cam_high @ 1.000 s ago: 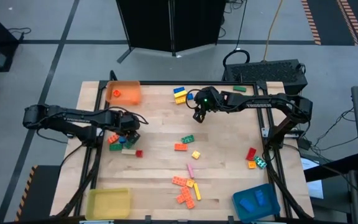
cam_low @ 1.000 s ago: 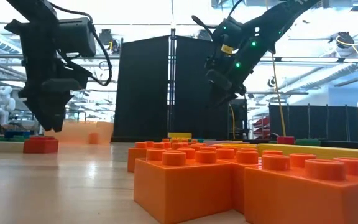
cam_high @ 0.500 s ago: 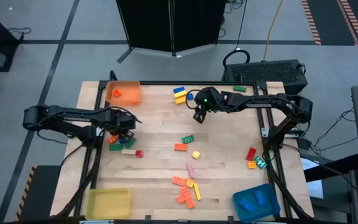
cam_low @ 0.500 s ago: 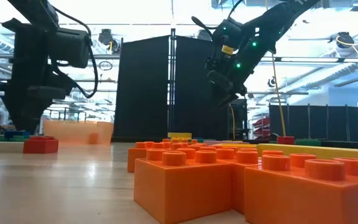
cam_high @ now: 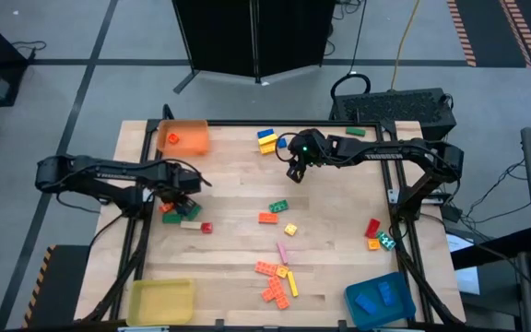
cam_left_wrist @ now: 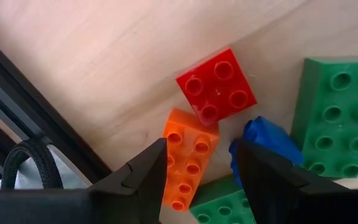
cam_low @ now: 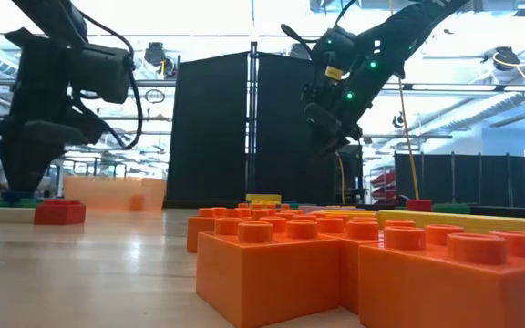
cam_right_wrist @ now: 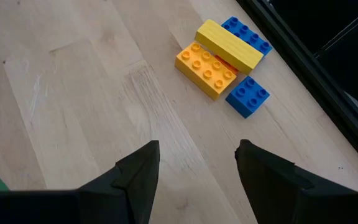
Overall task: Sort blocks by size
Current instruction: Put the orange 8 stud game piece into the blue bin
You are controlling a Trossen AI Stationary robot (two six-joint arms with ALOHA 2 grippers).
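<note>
At the table's left a cluster of blocks lies flat: an orange block (cam_left_wrist: 190, 158), a red square block (cam_left_wrist: 216, 84), a blue block (cam_left_wrist: 266, 138) and green blocks (cam_left_wrist: 334, 115). My left gripper (cam_left_wrist: 201, 158) points straight down over this cluster (cam_high: 175, 214), low at the table (cam_low: 25, 178) and open. One finger stands at a long side of the orange block, and the blue block lies by the other fingertip. My right gripper (cam_high: 295, 173) hangs open above the far middle of the table, near yellow, orange and blue blocks (cam_right_wrist: 225, 53). My left gripper's fingers come from above, one by the blue block and one at a long side of the orange block (cam_left_wrist: 173, 149), which lies flat on the table. A gap shows on the blue block's side. Whether the other finger touches the orange block, I cannot tell.
An orange tray (cam_high: 184, 138) stands far left, a yellow tray (cam_high: 159, 300) near left, a blue tray (cam_high: 381, 300) near right. Loose blocks lie mid-table (cam_high: 278, 210), toward the near edge (cam_high: 275, 281) and at the right (cam_high: 376, 235). A black frame (cam_left_wrist: 30, 118) edges the table.
My left gripper has tipped until it points straight down. It has sunk a little and shifted toward the table's left edge, onto the block cluster. The blocks lie where they were.
</note>
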